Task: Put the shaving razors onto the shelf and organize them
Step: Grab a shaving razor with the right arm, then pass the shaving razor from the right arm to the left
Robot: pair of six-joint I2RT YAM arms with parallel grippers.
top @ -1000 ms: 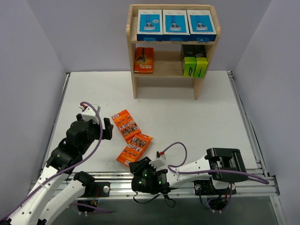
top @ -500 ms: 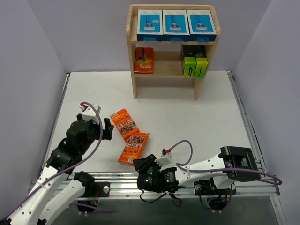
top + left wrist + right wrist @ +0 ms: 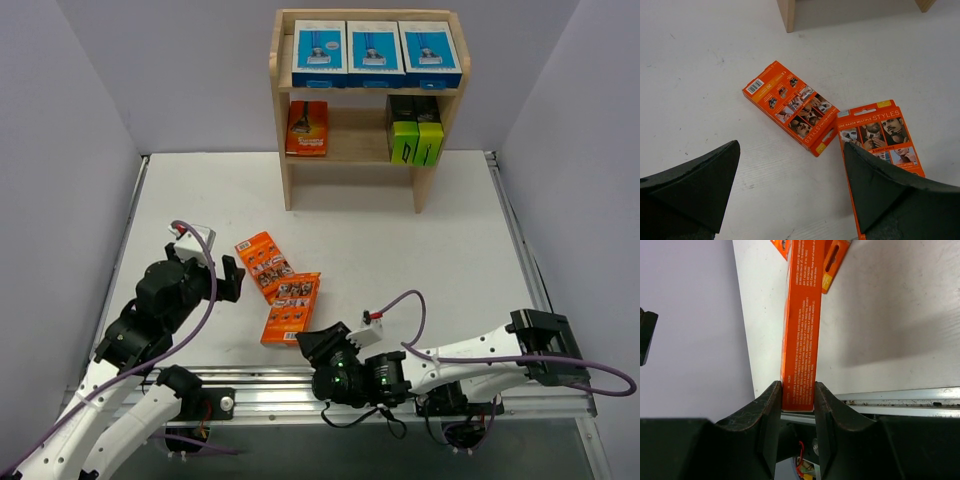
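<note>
1. White tabletop (image 3: 400, 250) between pale lilac walls fills the top view. A light natural-wood three-tier shelf (image 3: 283, 130) stands at the upper centre against the back wall.
2. Only the top view shows the shelf's load. Three blue-and-white razor boxes (image 3: 375, 52) sit side by side on the top tier. One upright orange pack (image 3: 307, 128) stands at the left of the middle tier, and two black-and-lime-green boxes (image 3: 416, 140) stand at its right. What lies below the middle board cannot be made out.
3. The left wrist view cuts the shelf down to its feet (image 3: 786, 12) at the top edge.
4. A flat, loose orange pack (image 3: 266, 263) (image 3: 790, 105) lies left of centre on the table. Its picture panels and barcode are clearest from the left wrist.
5. Touching its lower corner is the gripped orange pack (image 3: 292, 305) (image 3: 880, 132), partly hidden there behind a black finger.
6. The right gripper (image 3: 318, 343) (image 3: 797, 390) has narrow jaws pinching that pack's near end. The right wrist view shows only its thin printed side (image 3: 801, 330).
7. Whether the pack's far end rests on the table I cannot tell.
8. The left gripper (image 3: 222, 272) (image 3: 790, 145) stands wide apart above the table, holding nothing, just left of the loose pack.
</note>
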